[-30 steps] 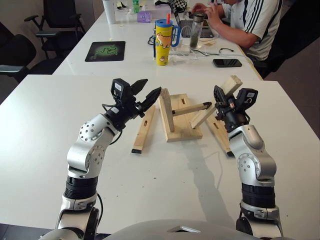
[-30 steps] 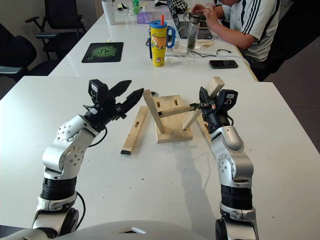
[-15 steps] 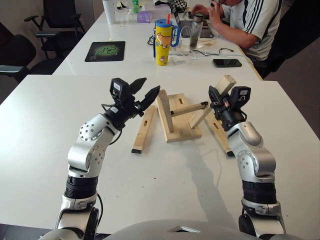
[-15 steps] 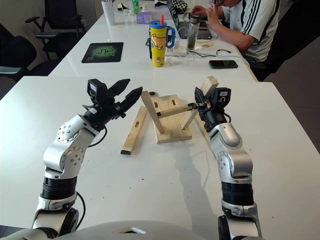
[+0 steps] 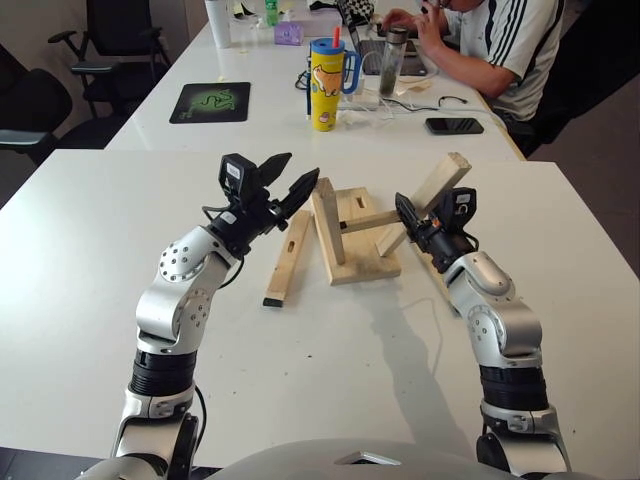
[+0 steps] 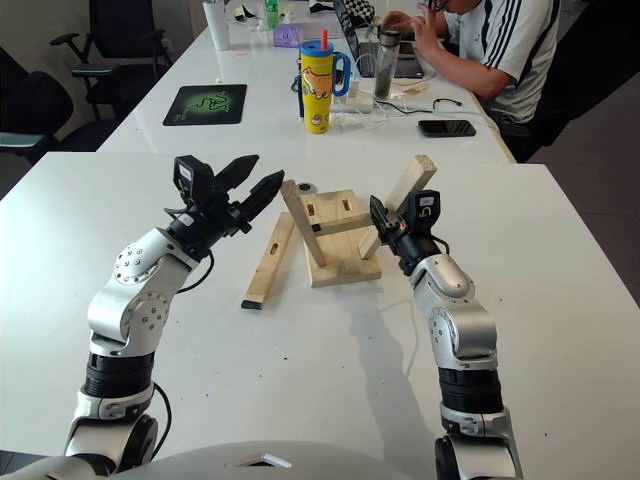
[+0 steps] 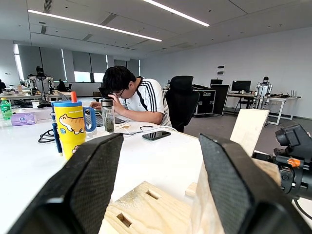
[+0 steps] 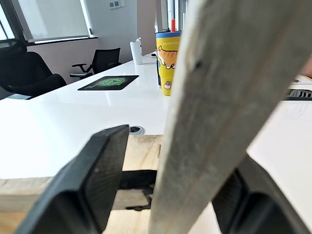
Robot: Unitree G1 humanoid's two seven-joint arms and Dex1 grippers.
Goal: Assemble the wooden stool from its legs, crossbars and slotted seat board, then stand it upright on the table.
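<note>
Your white bench [image 5: 90, 260] carries:
- One slotted seat board [image 5: 368, 258], lying flat at mid-bench.
- One standing leg [image 5: 330, 222], leaning on the board, with a crossbar [image 5: 368, 220] running from it toward your right tool [image 5: 408, 212].
- One flat leg [image 5: 288, 258], on the bench just left of the board.
- One slanted leg [image 5: 440, 180], propped on the board between your right tool's open fingers.
- Your left tool [image 5: 300, 168], fingers spread, hovering beside the standing leg's top.
</note>
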